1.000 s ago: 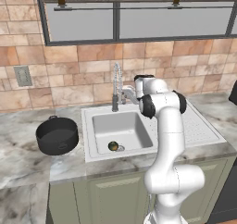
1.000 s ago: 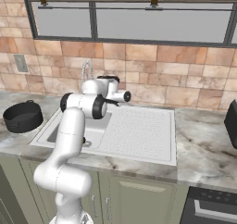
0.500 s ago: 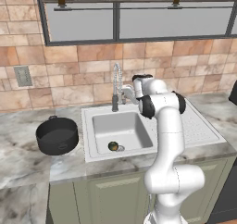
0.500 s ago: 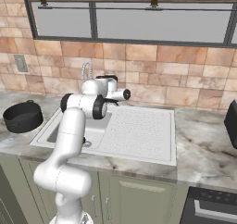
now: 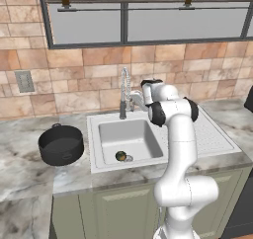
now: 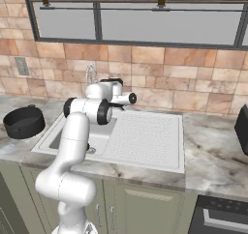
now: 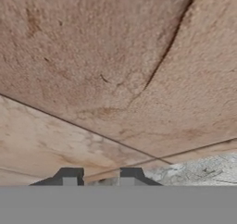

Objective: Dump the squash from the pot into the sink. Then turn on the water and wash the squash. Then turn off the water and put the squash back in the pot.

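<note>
Only the robot's wrist and hand have shifted slightly since the earlier frames: the white robot arm (image 5: 180,134) still reaches toward the far wall behind the sink, its hand just right of the tall chrome spring-neck faucet (image 5: 123,92). In the hand view, the two dark fingertips (image 7: 69,176) stand a narrow gap apart with nothing between them, facing brown stone wall tiles (image 7: 106,65) close up; the jaws (image 7: 99,177) are slightly open and hold nothing visible. The small dark green and yellow squash (image 5: 120,156) lies at the near end of the light grey rectangular sink (image 5: 127,139), beside the round drain. The wide black cooking pot (image 5: 61,144) sits on the marbled counter (image 5: 24,154), left of the sink.
</note>
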Controlling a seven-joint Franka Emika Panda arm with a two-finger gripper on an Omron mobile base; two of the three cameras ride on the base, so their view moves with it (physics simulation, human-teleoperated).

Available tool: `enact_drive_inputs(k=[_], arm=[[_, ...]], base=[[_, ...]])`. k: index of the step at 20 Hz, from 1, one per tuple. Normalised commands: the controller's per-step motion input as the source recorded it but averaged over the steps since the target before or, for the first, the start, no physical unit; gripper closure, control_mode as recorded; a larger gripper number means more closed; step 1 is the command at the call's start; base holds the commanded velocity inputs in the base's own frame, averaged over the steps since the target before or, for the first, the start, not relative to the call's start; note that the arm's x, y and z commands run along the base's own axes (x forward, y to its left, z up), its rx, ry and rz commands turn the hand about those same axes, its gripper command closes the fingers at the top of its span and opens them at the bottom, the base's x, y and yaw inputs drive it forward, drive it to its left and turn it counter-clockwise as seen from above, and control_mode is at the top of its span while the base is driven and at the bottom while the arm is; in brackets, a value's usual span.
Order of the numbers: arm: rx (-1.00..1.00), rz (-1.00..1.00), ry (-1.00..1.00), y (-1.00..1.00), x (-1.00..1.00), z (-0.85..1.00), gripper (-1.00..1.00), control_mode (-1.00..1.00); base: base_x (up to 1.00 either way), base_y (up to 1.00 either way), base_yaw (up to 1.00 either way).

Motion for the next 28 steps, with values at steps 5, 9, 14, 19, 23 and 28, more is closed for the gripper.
enact_drive_inputs(k=[5, 9, 14, 19, 23, 28], arm=[[0.0, 0.0, 0.07, -0.23, -0.01, -0.77, 1.0, -1.0], [0.0, 0.0, 0.07, -0.36, -0.06, -0.87, 1.0, -1.0], [0.0, 0.0, 0.02, -0.46, -0.15, -0.99, 1.0, -1.0], [0.0, 0.0, 0.0, -0.46, -0.15, -1.0, 1.0, -1.0], [0.0, 0.0, 0.0, -0.58, -0.47, -1.0, 1.0, -1.0], [0.0, 0.0, 0.0, -0.54, -0.88, -1.0, 1.0, -1.0]], base=[[0.0, 0.0, 0.0], [0.0, 0.0, 0.0], [0.0, 0.0, 0.0], [0.0, 0.0, 0.0], [0.0, 0.0, 0.0], [0.0, 0.0, 0.0]])
